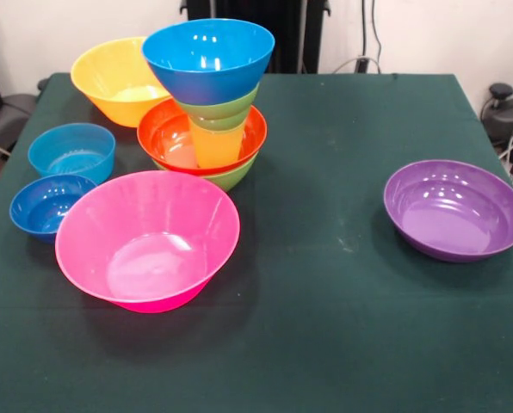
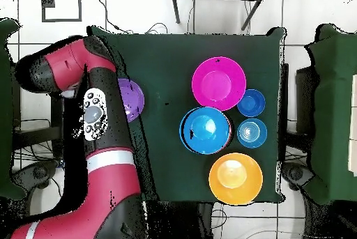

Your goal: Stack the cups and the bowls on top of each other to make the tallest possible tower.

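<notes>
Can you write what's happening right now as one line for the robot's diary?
tower: green, red-orange, yellow cup, small green, blue bowl on top | loose: pink bowl, purple bowl | end effector: not seen

- No readable text, labels, brand names or numbers anywhere in either view.
- The bowls (image 1: 147, 241) are all plain glossy plastic, nothing printed on them.
- The arm (image 2: 97, 121) has a small white panel with dark buttons, but any marks on it can't be read.
</notes>
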Controlling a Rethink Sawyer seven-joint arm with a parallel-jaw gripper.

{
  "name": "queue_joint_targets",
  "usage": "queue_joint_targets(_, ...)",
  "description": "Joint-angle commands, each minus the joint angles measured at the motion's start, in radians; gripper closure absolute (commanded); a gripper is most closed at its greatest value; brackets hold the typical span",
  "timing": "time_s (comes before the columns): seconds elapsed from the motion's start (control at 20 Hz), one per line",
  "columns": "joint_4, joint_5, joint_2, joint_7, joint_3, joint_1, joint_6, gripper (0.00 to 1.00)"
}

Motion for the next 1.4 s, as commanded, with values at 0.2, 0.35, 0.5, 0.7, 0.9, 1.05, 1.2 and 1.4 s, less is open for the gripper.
queue_joint_targets(0.2, -0.082, 0.011, 0.123, 0.14, -0.011, 0.015, 0.028, 0.0)
queue_joint_targets(0.35, -0.129, -0.005, 0.161, 0.14, -0.034, 0.029, 0.014, 0.0)
queue_joint_targets(0.5, -0.17, -0.042, 0.187, 0.123, -0.072, 0.042, 0.005, 0.0)
queue_joint_targets(0.7, -0.204, -0.048, 0.202, 0.082, -0.103, 0.039, 0.005, 0.0)
queue_joint_targets(0.9, -0.243, -0.031, 0.232, 0.062, -0.11, 0.042, 0.017, 0.0)
queue_joint_targets(1.05, -0.237, -0.009, 0.252, 0.068, -0.105, 0.052, 0.002, 0.0)
queue_joint_targets(1.2, -0.236, 0.015, 0.283, 0.103, -0.099, 0.071, -0.009, 0.0)
queue_joint_targets(1.4, -0.261, 0.04, 0.332, 0.189, -0.111, 0.102, -0.001, 0.0)
